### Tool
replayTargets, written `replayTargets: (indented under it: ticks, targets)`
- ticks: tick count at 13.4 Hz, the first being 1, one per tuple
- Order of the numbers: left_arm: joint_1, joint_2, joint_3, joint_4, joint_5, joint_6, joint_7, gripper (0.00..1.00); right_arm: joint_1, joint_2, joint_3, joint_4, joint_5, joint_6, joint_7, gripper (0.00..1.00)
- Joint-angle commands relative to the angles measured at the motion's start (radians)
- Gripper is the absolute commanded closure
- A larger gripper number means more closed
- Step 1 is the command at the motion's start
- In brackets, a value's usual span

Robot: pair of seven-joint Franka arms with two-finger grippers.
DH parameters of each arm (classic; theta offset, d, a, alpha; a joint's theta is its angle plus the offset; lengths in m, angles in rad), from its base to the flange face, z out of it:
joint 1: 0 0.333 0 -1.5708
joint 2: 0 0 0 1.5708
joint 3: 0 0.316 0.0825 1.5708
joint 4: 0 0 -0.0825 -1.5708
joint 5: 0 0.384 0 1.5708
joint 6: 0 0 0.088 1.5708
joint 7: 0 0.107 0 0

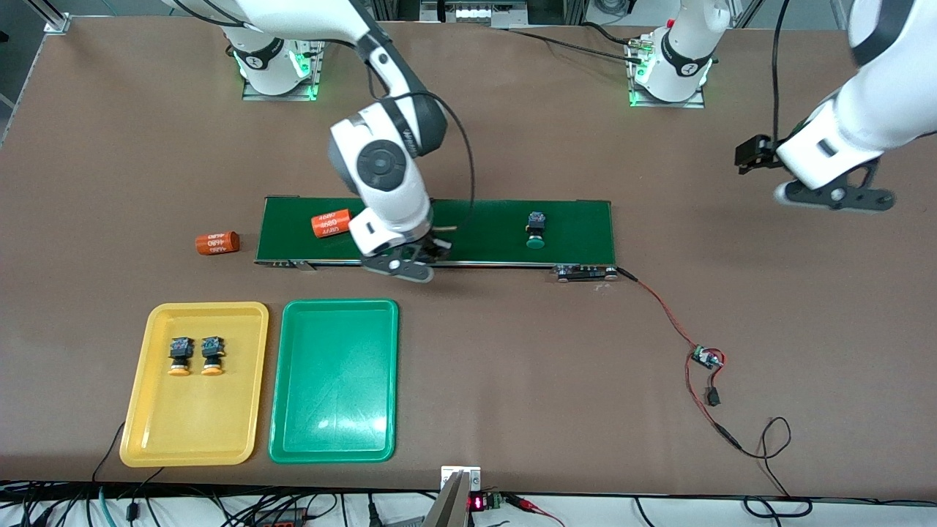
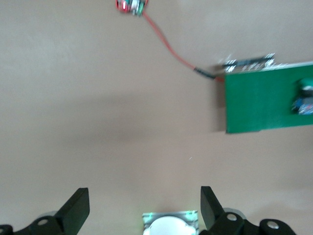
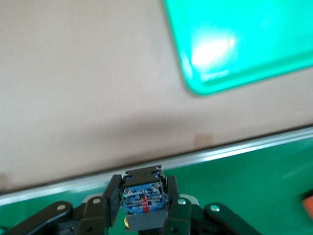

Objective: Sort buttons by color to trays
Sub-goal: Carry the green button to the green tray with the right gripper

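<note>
My right gripper [image 1: 417, 256] [image 3: 144, 188] is low over the dark-green belt's [image 1: 483, 234] edge nearest the front camera. It is shut on a button [image 3: 143, 200], whose black body with a blue label sits between the fingers; its cap is hidden. A green-capped button [image 1: 536, 228] [image 2: 304, 98] lies on the belt toward the left arm's end. Two yellow-capped buttons [image 1: 180, 356] [image 1: 212, 356] rest side by side in the yellow tray [image 1: 146, 439]. The green tray [image 1: 333, 410] [image 3: 234, 44] beside it holds nothing. My left gripper [image 1: 834, 196] [image 2: 144, 196] moves open over bare table.
One orange "4680" cylinder [image 1: 331, 222] lies on the belt beside my right gripper, and another [image 1: 217, 242] lies on the table off the belt's end. A red wire runs from the belt to a small circuit board [image 1: 706, 358] [image 2: 131, 6].
</note>
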Motion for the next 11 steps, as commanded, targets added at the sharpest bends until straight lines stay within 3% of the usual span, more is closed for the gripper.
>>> replayTargets:
  ticks: [1,5,7,11]
  targets:
    - [-0.016,-0.06,0.066,-0.006,-0.05,0.084,0.013,0.0,-0.052,0.003,-0.065,0.078,0.004,-0.042,-0.021,0.91]
    - [-0.017,-0.056,0.081,0.0,-0.021,0.113,0.016,0.0,-0.224,0.081,-0.076,0.185,0.015,-0.024,-0.199,0.91]
    - [-0.011,-0.055,0.081,0.005,-0.024,0.095,0.014,0.0,-0.274,0.164,-0.073,0.263,0.016,-0.009,-0.27,0.91]
    - [-0.016,0.035,0.08,0.15,-0.021,-0.014,0.017,0.0,-0.343,0.279,-0.037,0.331,0.056,0.091,-0.408,0.91]
